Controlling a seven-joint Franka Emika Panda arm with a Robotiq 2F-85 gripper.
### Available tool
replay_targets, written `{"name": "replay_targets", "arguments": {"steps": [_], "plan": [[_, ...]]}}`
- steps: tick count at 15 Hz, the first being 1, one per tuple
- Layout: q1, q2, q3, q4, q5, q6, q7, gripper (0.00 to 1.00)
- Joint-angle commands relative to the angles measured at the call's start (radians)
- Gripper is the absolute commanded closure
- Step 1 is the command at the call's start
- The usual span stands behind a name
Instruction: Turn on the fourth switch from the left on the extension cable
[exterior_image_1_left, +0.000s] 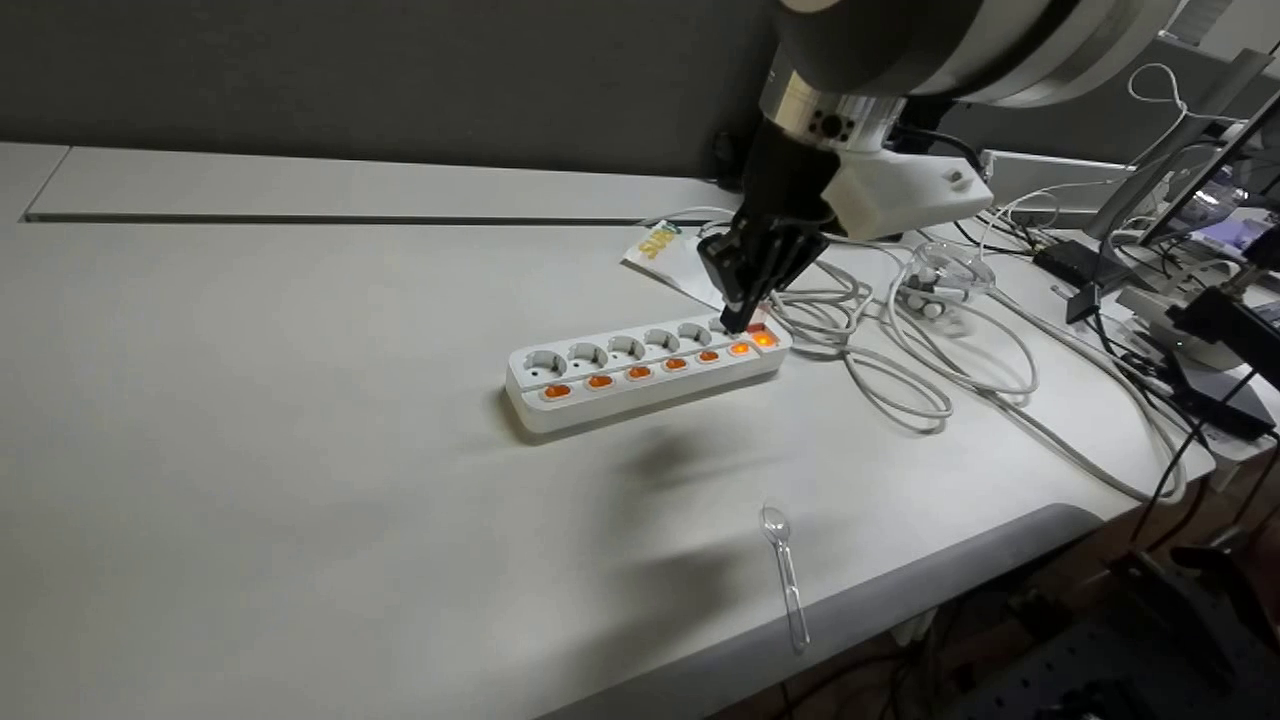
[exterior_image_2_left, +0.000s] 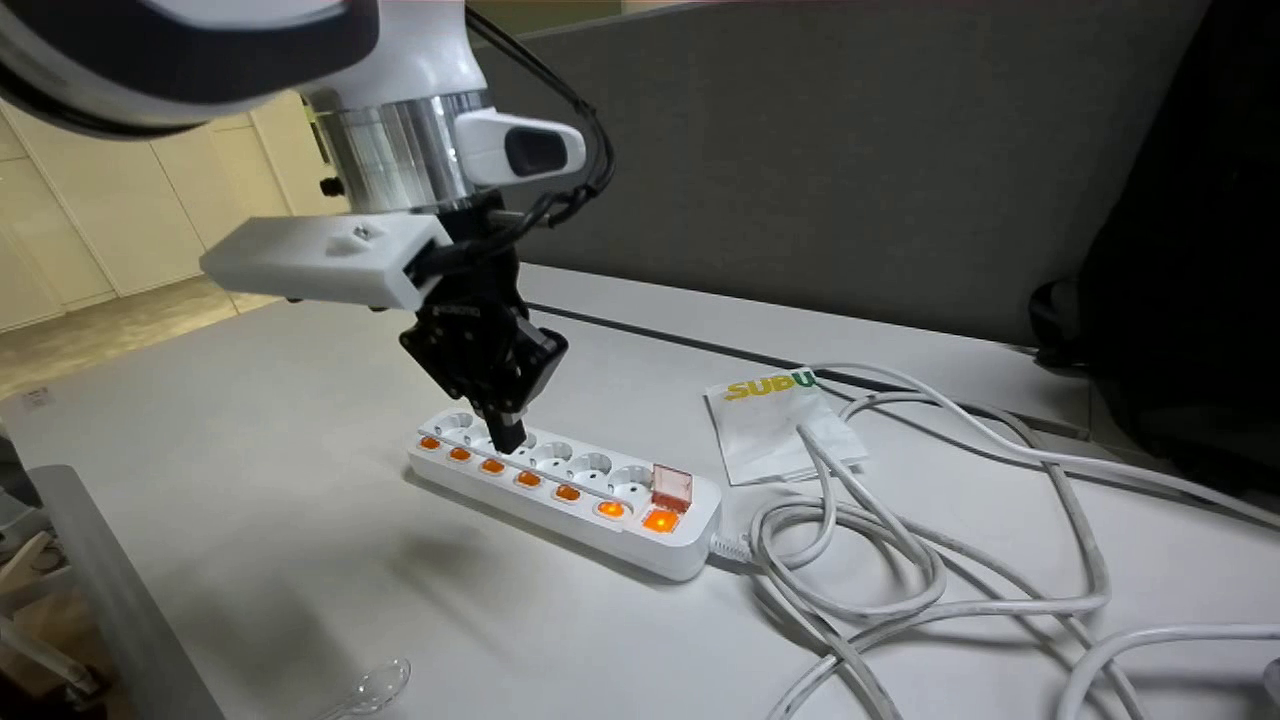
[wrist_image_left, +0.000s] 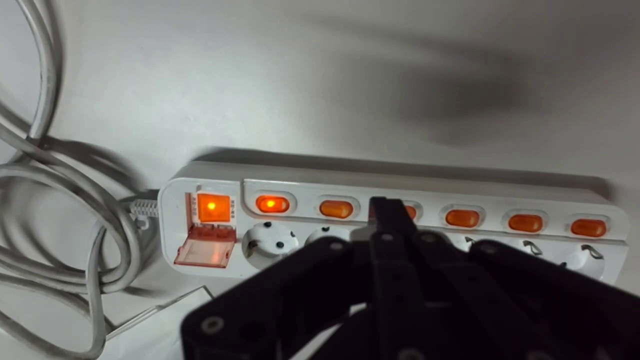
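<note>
Where the extension cable (exterior_image_1_left: 648, 357) lies, a clenched gripper (exterior_image_2_left: 507, 437) hangs above

As both exterior views show, the extension cable sits flat on the surface (exterior_image_1_left: 300, 450), switches and sockets facing up. Six round sockets (exterior_image_1_left: 545, 364) run along one side, six small oval switches (wrist_image_left: 462, 218) along the other. At the end of the extension cable where the pale cord (exterior_image_2_left: 733, 548) leaves, the large square switch (wrist_image_left: 214, 208) glows orange beside its raised reddish cover (wrist_image_left: 206, 251), and the nearest small switch (wrist_image_left: 272, 204) glows too; the other five look a duller orange.

Above the extension cable, the gripper points down with its fingertips (wrist_image_left: 391, 215) pressed together, clear of it; in the wrist view they overlap the third small switch (wrist_image_left: 412, 212) from the cord end.

Off that end of the extension cable, the cord runs into loops of grey-white wires (exterior_image_2_left: 1000, 609). A white packet (exterior_image_2_left: 770, 440) with yellow and green lettering lies near the same end, on the socket side. Well apart on the switch side, a clear spoon (exterior_image_1_left: 788, 580) reaches onto the surface's grey edge (exterior_image_1_left: 900, 590).
</note>
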Motion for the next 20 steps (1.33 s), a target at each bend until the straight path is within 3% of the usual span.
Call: {"name": "replay_targets", "arguments": {"steps": [1, 8, 14, 20], "plan": [[-0.013, 0.067, 0.004, 0.024, -0.002, 0.053, 0.024, 1.0], [-0.055, 0.179, 0.064, 0.047, 0.047, 0.206, 0.001, 1.0], [-0.102, 0.227, 0.154, 0.08, 0.096, 0.234, 0.0, 1.0], [-0.118, 0.237, 0.168, 0.086, 0.105, 0.234, 0.008, 1.0]]}}
